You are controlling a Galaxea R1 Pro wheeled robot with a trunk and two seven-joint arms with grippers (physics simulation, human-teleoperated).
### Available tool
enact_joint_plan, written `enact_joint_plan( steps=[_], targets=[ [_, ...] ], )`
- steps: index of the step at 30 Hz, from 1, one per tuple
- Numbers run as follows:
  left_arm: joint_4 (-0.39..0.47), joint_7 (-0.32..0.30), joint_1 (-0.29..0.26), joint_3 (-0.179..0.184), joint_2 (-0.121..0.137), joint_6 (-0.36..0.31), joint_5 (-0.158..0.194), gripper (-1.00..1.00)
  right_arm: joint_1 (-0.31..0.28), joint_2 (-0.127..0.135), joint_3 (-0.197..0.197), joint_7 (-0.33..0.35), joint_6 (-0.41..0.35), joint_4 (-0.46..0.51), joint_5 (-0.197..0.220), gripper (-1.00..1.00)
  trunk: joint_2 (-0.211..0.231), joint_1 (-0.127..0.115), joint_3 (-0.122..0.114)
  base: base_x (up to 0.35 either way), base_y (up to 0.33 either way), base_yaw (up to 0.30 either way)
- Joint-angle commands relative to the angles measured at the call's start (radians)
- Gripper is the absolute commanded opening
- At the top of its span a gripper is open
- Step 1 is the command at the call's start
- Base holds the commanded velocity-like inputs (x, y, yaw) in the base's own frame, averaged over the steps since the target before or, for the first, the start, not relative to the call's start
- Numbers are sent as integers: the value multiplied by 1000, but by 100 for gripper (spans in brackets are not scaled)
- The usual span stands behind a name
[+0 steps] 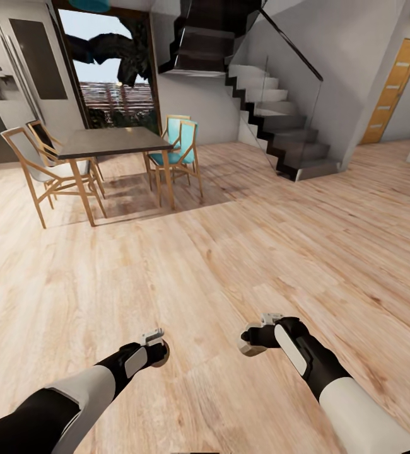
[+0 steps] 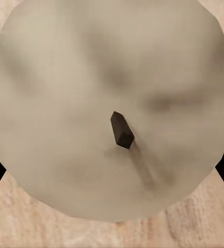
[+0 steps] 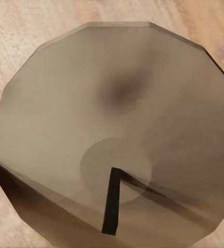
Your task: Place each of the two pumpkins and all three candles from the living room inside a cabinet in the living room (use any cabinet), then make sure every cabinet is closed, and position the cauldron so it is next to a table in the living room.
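While both arms reach fwd low over floor [image 1: 230,265], left tool [image 1: 158,350] clamps candle [image 2: 112,108] – right tool [image 1: 250,343] likewise.

pale wood plank floor [image 1: 230,252] throughout. dark-topped dining table [image 1: 113,142] on wooden legs with white chairs [image 1: 31,161] and teal chairs [image 1: 181,148]; tall window [image 1: 107,63] behind. dark staircase [image 1: 281,120] with glass balustrade; orange door [image 1: 393,88] far right.

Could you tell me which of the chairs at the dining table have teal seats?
The right-end chairs, toward the stairs, have teal seats; the left-end chairs at the table have white ones.
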State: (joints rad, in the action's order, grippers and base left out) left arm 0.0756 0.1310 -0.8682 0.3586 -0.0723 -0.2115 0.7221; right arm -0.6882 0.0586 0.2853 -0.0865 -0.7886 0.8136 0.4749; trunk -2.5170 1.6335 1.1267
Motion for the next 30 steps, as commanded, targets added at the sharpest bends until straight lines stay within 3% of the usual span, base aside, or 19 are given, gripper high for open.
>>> enact_joint_plan(
  steps=[1, 6, 11, 30],
  targets=[
    [2, 6, 0, 8, 0, -5, 10, -100, -1, 1, 4, -10, -3, 1, 11, -100, 0, -1, -1, 0, 0, 0],
    [3, 6, 0, 7, 0, -5, 17, -100, -1, 1, 3, -9, -3, 1, 12, -100, 1, -3, -13, 0, 0, -2],
    [0, 4, 0, 10, 0, -4, 71, -100, -1, 1, 4, -7, -3, -1, 11, -100, 2, -5, -24, 0, 0, -108],
    [-9, 6, 0, 12, -1, -3, 77, -100, 22, 1, 8, -10, -12, -2, 8, -100, 7, -14, -68, 0, 0, -117]
  ],
)
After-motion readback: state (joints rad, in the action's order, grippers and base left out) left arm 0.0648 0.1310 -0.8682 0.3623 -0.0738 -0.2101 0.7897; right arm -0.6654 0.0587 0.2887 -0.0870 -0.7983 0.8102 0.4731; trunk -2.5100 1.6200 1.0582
